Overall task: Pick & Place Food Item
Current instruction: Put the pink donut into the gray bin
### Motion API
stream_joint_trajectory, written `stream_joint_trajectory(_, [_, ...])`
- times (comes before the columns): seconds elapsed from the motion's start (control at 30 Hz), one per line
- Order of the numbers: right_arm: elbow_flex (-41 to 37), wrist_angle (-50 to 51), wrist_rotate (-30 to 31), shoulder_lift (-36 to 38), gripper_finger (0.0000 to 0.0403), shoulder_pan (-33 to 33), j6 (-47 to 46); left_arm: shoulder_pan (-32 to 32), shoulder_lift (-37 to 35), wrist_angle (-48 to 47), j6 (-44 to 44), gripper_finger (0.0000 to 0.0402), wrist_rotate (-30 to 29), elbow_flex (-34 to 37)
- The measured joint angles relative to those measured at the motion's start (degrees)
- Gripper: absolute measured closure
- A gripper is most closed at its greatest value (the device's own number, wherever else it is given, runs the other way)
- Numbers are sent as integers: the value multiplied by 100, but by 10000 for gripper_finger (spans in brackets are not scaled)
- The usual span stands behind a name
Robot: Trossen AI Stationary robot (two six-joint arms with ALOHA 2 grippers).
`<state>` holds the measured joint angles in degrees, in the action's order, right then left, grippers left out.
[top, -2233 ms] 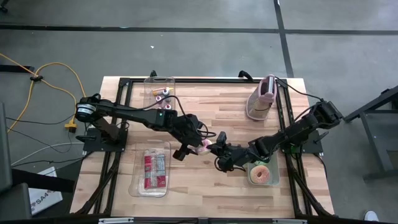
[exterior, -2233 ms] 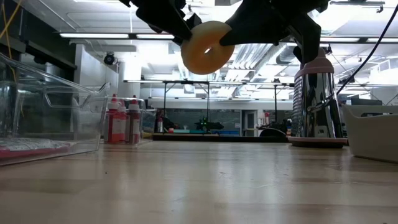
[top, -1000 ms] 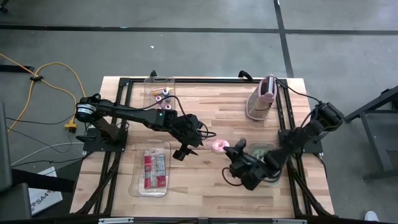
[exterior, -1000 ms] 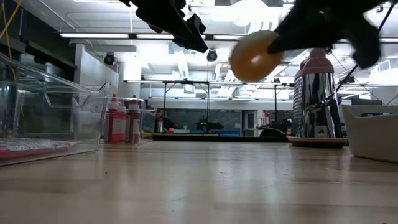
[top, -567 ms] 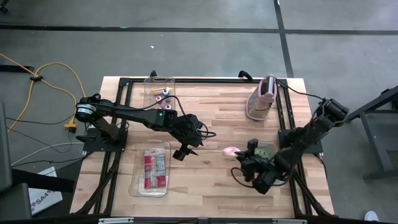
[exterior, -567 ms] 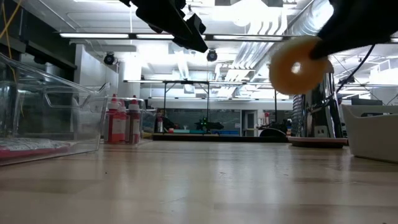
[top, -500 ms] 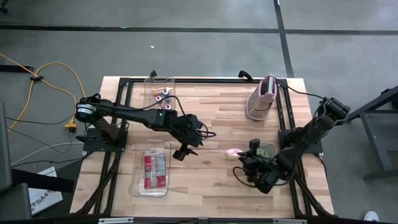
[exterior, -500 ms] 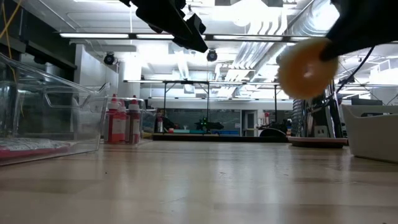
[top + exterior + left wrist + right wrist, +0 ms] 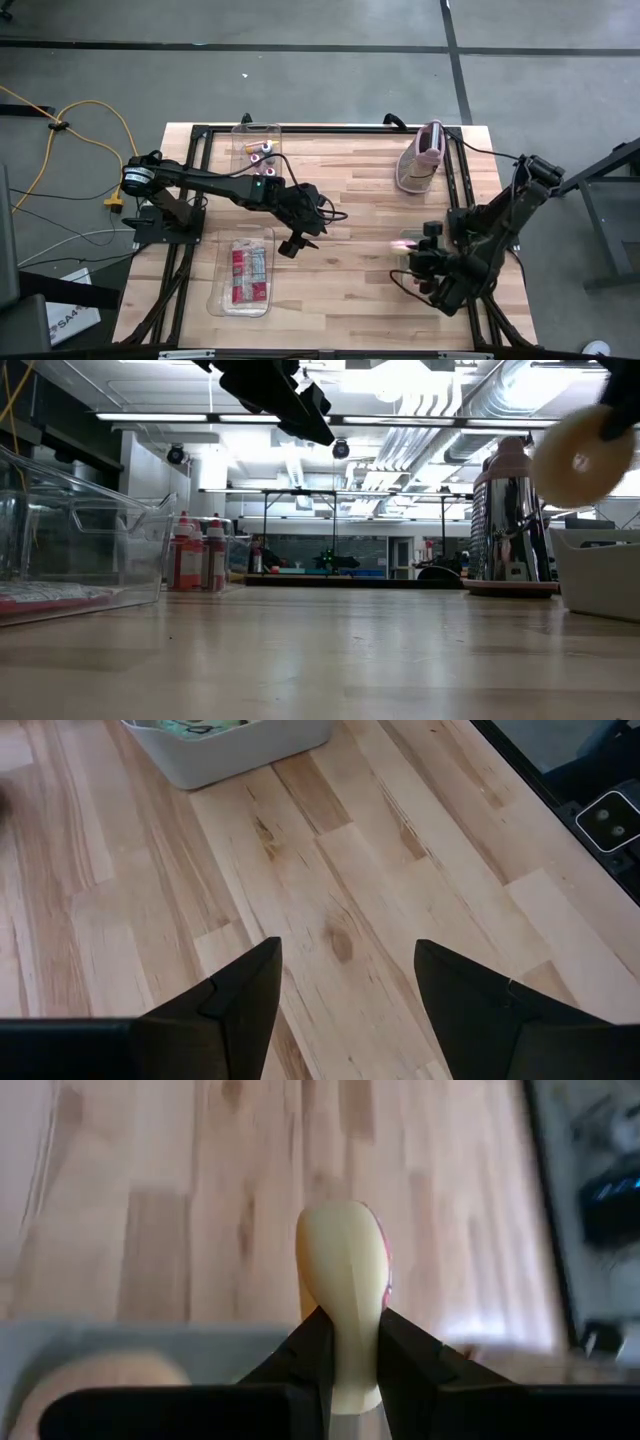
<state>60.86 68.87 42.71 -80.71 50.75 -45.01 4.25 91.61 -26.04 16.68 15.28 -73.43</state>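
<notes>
A ring doughnut (image 9: 343,1270), tan with pink icing, is held edge-on in the air by my right gripper (image 9: 343,1355), which is shut on it. From above the doughnut (image 9: 404,243) shows at the table's right, by the edge of a grey bin (image 9: 120,1332). A second doughnut (image 9: 90,1380) lies inside that bin. In the low view the held doughnut (image 9: 583,457) hangs well above the wood. My left gripper (image 9: 297,243) stands open over bare wood at the table's middle, fingers apart (image 9: 345,990) around nothing. My right gripper pinches the doughnut by a section of its ring (image 9: 343,1342), one finger (image 9: 300,1355) on each flat face. The fingers slant downward. The doughnut stands on edge, reaches out past the fingertips and is clear of table and bin.
A clear tray of red-and-white packets (image 9: 245,275) lies near left. A clear box with small bottles (image 9: 258,150) stands far left. A silver, pink-topped upright item (image 9: 422,160) stands far right. The grey bin (image 9: 600,575) sits at the right edge. Bare wood lies between the arms.
My right gripper has carried the doughnut from the table's middle toward its right edge, as far as the grey bin. Its wrist rolled on the way, but the doughnut was standing on edge before and still is.
</notes>
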Motion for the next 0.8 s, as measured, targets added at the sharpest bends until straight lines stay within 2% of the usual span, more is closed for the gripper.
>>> stream_joint_trajectory(0.2, [5,997,-1064,-21,347,144,-1398,0,0,2,33,179,-58,0])
stream_joint_trajectory(0.33, [5,1470,-1130,-24,347,155,-1952,0,0,2,40,179,-58,0])
stream_joint_trajectory(0.53, [0,1469,-1136,-86,347,147,-2274,0,0,2,3,179,-56,-2])
stream_joint_trajectory(0.8, [-2,1456,-1579,-841,347,180,-2433,0,0,2,1,179,-56,0])
